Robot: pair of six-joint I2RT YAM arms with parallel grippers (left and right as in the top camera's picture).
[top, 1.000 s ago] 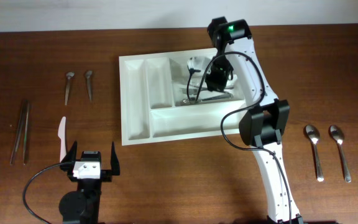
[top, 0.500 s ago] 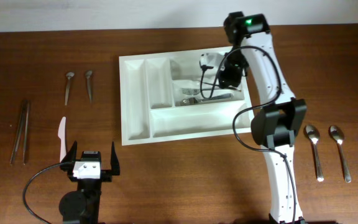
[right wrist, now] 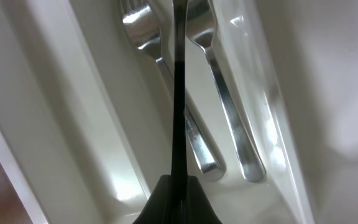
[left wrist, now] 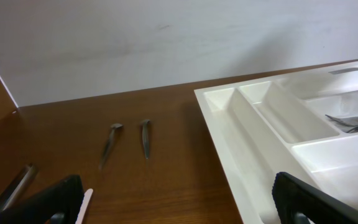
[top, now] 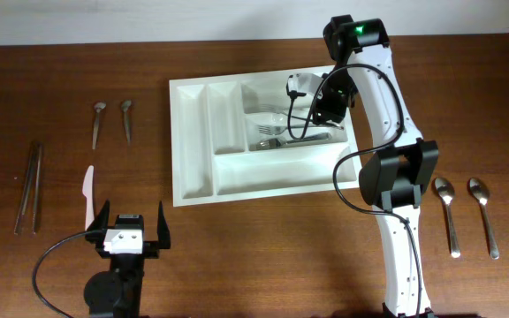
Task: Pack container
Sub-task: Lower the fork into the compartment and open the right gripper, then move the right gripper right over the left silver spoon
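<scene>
Fingers, left gripper (top: 132, 218): spread fully apart, holding nothing, raised over the near table edge and well apart from the tray.
Fingers, right gripper (top: 323, 108): closed on a thin piece of cutlery, which shows as one dark line in the wrist view; poised above the tray's right end, over two forks (right wrist: 199, 140).
Container (top: 194, 141): large white rectangular plastic tray, smooth and glossy, with raised dividers; it sits on the table just beyond centre. Two narrow compartments at its left, long ones to the right. The two forks lie side by side in the middle long compartment.
Table (top: 254, 265): dark brown wood, grain showing.
Wall (left wrist: 166, 43): plain pale surface behind the far edge.
Loose items, left side: two small metal spoons (top: 113, 122), a pair of slim metal sticks (top: 30, 187), and one white plastic knife (top: 87, 196) just ahead of the left gripper.
Loose items, right side: two shiny metal spoons (top: 467, 214), parallel, beside the right arm's base.
</scene>
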